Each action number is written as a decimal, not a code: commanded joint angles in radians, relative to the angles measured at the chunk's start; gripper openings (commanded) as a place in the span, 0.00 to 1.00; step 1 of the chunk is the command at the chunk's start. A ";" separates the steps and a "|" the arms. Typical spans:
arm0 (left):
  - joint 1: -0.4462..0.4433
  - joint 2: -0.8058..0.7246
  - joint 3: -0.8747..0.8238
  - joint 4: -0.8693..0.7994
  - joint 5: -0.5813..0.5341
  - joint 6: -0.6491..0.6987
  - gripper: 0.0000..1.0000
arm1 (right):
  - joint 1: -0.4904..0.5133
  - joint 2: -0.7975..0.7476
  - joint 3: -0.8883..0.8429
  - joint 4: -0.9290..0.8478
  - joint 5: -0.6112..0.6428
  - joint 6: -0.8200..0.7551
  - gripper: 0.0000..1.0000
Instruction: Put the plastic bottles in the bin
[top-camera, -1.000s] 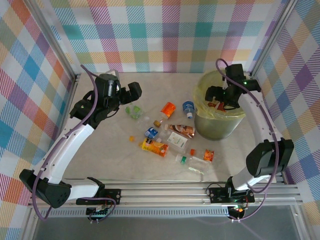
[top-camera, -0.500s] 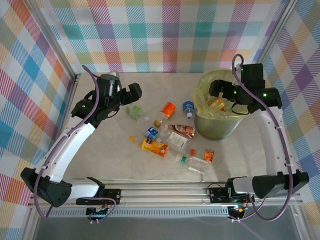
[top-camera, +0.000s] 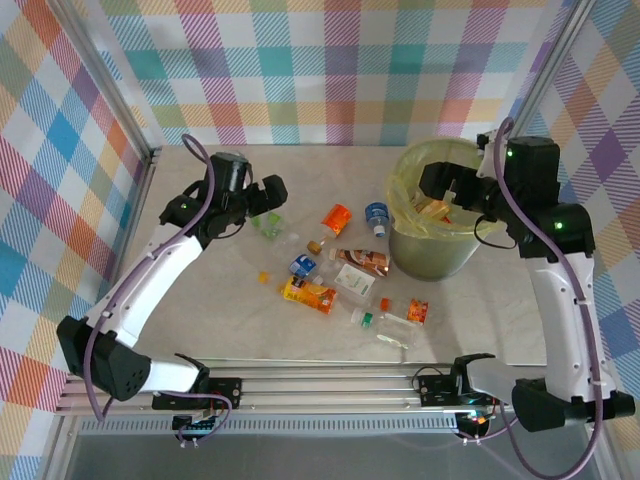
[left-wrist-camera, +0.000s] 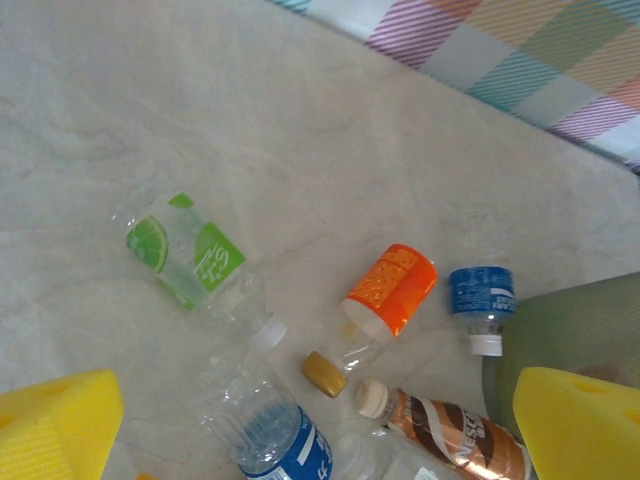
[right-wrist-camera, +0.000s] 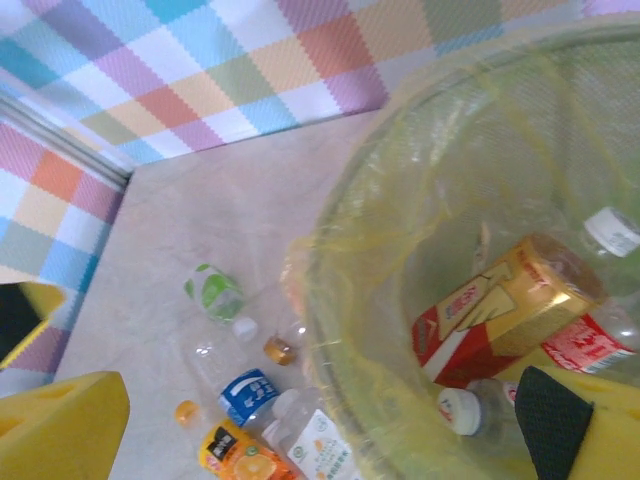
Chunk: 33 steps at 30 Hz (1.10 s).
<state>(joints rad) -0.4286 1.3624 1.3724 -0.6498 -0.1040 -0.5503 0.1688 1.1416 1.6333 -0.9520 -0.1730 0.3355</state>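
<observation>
Fig. My left pincer (top-camera: 258, 198) hung released and empty near the green-labelled bottle (top-camera: 266, 222). My right pincer (top-camera: 447, 187), likewise spread wide, hung over the bin (top-camera: 430, 255). Most plastic bottles (top-camera: 362, 261) lay scattered on the table (top-camera: 200, 300) left of the bin; several lay inside it.

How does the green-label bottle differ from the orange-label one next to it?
The green-label bottle carries a lime-slice label; the orange-label bottle has a bright orange wrap. The green one lies nearer the left gripper, the orange one nearer the bin. Both are clear and lie on their sides.
</observation>
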 joint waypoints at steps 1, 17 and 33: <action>0.021 0.026 -0.052 0.023 0.040 -0.043 1.00 | 0.039 -0.039 -0.038 0.042 -0.056 0.038 1.00; 0.033 0.139 -0.249 0.125 0.152 -0.146 1.00 | 0.266 -0.055 -0.201 0.065 0.072 0.070 1.00; 0.160 0.318 -0.287 0.480 0.195 -0.264 1.00 | 0.292 -0.066 -0.302 0.099 0.064 0.105 1.00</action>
<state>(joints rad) -0.2821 1.6539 1.0554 -0.2626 0.0704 -0.7834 0.4534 1.0893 1.3441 -0.8738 -0.1127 0.4187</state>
